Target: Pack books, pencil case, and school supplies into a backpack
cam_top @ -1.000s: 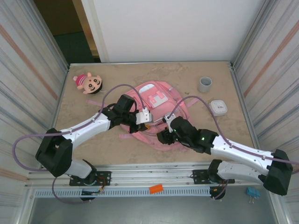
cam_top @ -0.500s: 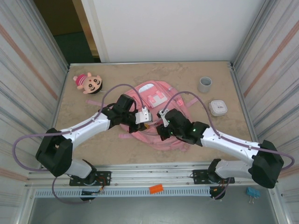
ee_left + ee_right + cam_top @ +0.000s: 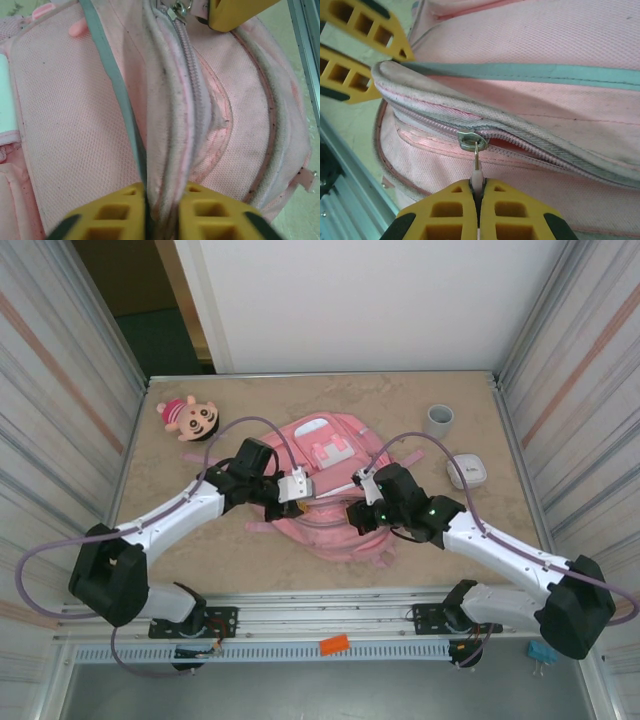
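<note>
Fingers, top external: my left gripper (image 3: pixel 308 492) and right gripper (image 3: pixel 356 512) meet over the near half of the backpack (image 3: pixel 330 440), which lies flat in the middle of the table (image 3: pixel 400 400).
Left wrist: my left fingers (image 3: pixel 107 215) sit on either side of a fabric fold beside the zip (image 3: pixel 187 75); the fold seems pinched, though I can't judge how firmly.
Right wrist: my right fingers (image 3: pixel 445 205) are pressed together on the white zip pull (image 3: pixel 477 177), which hangs from the metal slider (image 3: pixel 470 140).

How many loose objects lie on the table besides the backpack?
3: a plush doll far left, a grey cup far right, a white square item nearer, right of the backpack. Others may be hidden.
</note>
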Controlling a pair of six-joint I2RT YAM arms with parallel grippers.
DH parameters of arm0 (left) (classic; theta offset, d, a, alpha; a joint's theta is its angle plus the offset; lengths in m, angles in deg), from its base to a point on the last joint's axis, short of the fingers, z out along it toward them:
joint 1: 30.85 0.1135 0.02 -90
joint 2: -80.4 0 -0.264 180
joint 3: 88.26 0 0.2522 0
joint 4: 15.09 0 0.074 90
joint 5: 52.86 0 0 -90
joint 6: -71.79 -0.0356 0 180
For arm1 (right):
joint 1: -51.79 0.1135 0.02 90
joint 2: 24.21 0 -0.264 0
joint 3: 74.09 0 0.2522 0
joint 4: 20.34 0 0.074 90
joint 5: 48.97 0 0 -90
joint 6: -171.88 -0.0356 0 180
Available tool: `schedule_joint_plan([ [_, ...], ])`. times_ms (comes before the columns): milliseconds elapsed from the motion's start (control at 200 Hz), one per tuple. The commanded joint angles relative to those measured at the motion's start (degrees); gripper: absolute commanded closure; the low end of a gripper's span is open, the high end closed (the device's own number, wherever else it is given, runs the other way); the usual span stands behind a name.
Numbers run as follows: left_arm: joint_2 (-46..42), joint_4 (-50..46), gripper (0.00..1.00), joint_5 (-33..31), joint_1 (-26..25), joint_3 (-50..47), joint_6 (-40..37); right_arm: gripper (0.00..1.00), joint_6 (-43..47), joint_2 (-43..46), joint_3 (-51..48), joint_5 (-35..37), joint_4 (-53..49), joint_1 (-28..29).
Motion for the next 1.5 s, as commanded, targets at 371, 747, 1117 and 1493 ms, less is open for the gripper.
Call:
schedule_joint_plan([
  [371, 5.8, 1.3, 0.46, -7.1, -11.8, 6.4, 6.8, 1.0, 0.0, 0.1, 2.1, -5.4, -0.6, 0.8],
  [747, -1.9, -3.3, 0.98, -2.5, -1.7, -0.8, -3.1, 1.0, 0.6, 1.7, -2.6, -1.5, -5.2, -17.0],
  [1117, -4.5, -3.0, 0.37, -6.9, -5.6, 2.0, 0.8, 1.0, 0.7, 0.1, 1.6, -7.2, -1.8, -5.9],
  [1493, 8.6, 5.9, 0.71, -14.7, -14.3, 7.5, 6.7, 1.0, 1.1, 1.8, 1.3, -6.8, -3.1, -5.9],
])
